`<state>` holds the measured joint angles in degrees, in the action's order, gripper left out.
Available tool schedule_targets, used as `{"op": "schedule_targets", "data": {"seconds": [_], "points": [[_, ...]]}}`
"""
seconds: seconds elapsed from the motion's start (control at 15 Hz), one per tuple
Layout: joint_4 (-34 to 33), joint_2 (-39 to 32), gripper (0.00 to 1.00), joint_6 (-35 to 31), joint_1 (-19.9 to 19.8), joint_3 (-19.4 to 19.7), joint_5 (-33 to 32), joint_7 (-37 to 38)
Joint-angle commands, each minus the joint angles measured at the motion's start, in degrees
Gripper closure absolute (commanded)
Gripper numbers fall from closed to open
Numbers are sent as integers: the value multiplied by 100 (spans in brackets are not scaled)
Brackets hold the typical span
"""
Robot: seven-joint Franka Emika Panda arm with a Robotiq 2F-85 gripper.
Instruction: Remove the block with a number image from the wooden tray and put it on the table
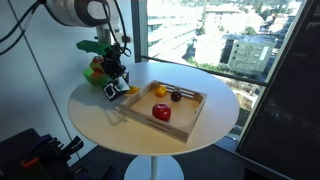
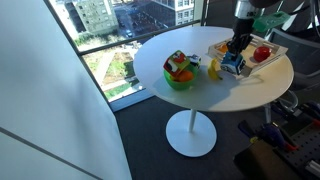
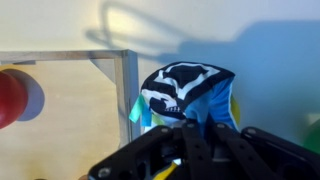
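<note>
The block with a number image (image 3: 186,90) has a white face with a dark mark and blue-teal sides. It sits tilted between my fingertips, just outside the corner of the wooden tray (image 3: 70,120). My gripper (image 3: 186,135) is shut on its upper part. In both exterior views the gripper (image 1: 119,76) (image 2: 237,52) holds the block (image 1: 110,90) (image 2: 232,67) low over the white table (image 1: 100,120) (image 2: 180,100), beside the tray (image 1: 190,125) (image 2: 228,45). I cannot tell if the block touches the table.
A red fruit (image 1: 161,113) (image 2: 262,54) (image 3: 10,97), a yellow item (image 1: 158,90) and a dark item (image 1: 175,96) lie in the tray. A green bowl of fruit (image 1: 94,71) (image 2: 180,72) stands near the block. A yellow piece (image 2: 213,69) lies next to the block.
</note>
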<state>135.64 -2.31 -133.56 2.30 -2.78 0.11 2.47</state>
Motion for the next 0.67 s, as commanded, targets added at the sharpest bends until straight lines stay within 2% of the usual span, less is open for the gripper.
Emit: {"op": "schedule_targets", "data": {"seconds": [0.0, 0.53, 0.6], "points": [[72, -16, 65, -72, 34, -15, 94, 83], [83, 95, 4, -7, 88, -60, -6, 69], [77, 114, 0, 0, 101, -68, 0, 67]]}}
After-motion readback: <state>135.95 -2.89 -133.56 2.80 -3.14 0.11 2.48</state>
